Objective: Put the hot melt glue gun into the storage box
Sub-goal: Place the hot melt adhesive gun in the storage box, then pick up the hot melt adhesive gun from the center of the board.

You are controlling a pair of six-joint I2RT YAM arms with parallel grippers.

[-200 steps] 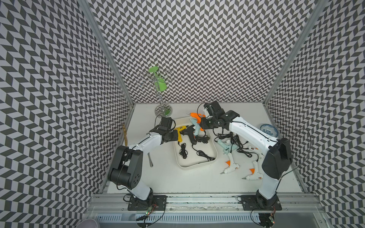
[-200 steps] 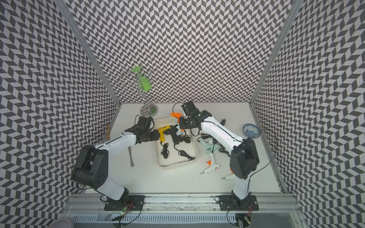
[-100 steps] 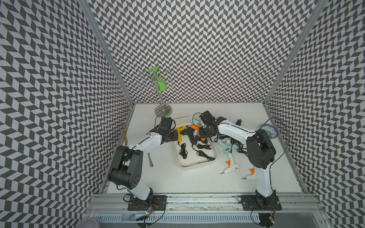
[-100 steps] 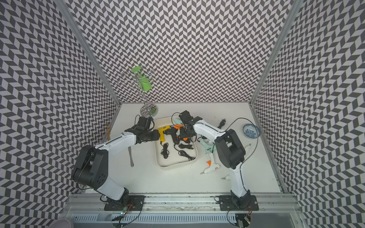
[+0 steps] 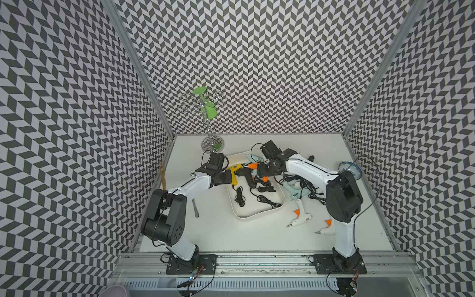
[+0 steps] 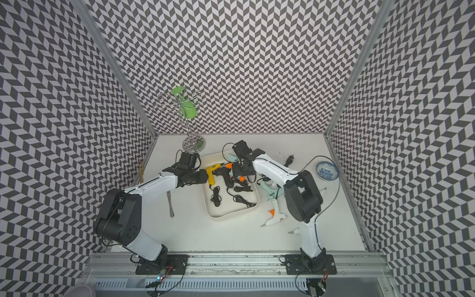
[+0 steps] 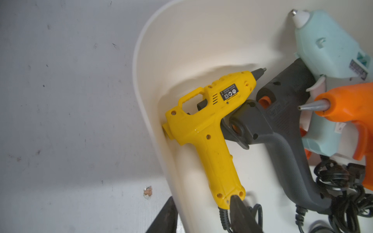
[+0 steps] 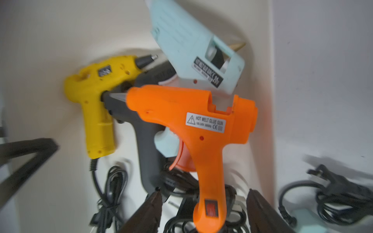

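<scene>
Orange gun [image 8: 181, 113] inside the box [image 5: 250, 209], at its 12 o'clock end, lying across the mint gun [image 8: 187, 50] and grey gun [image 7: 282, 129]; yellow gun [image 7: 201, 125] at 10 o'clock, against the wall.

Right gripper [image 8: 203, 192] spread either side of the orange handle, a gap on each side, grasping nothing. Left gripper [image 7: 201, 197] astride the box wall near 10 o'clock; pinching or loose, cannot tell.

Probably the release step. Lift straight up with fingers wide; avoid snagging the cords [image 8: 109, 181] or nudging the stack.

On the orange label: "HOT MELT GLUE GUN", a warning triangle, CE; small print blurred. On the mint label: "20W", CE. Yellow label unreadable.
</scene>
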